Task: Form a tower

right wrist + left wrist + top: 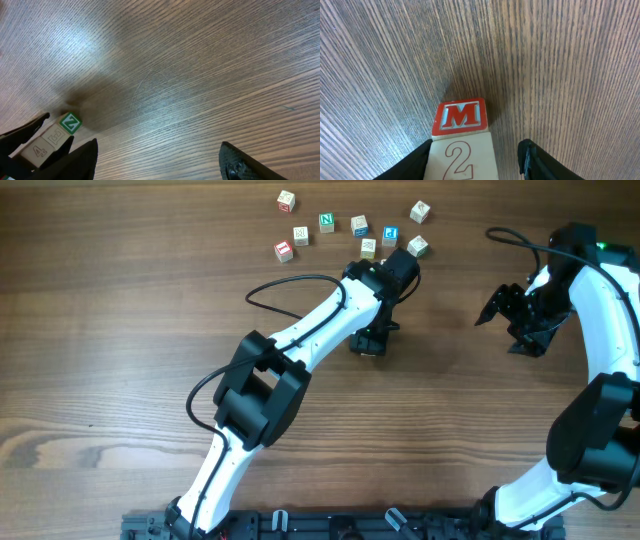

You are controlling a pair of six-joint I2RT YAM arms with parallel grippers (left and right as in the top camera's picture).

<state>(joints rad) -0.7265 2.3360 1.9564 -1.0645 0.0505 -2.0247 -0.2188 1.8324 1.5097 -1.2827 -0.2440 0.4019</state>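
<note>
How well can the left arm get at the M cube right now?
Not well: the M cube sits just beyond the left gripper's fingertips, nearer one finger, with the 2 cube right against it, between the fingers.

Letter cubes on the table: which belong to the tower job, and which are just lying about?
In the job: red M cube, just beyond the fingertips of the left gripper; green Z cube, in the stack at the left gripper.
Lying about: scattered loose cubes.
</note>
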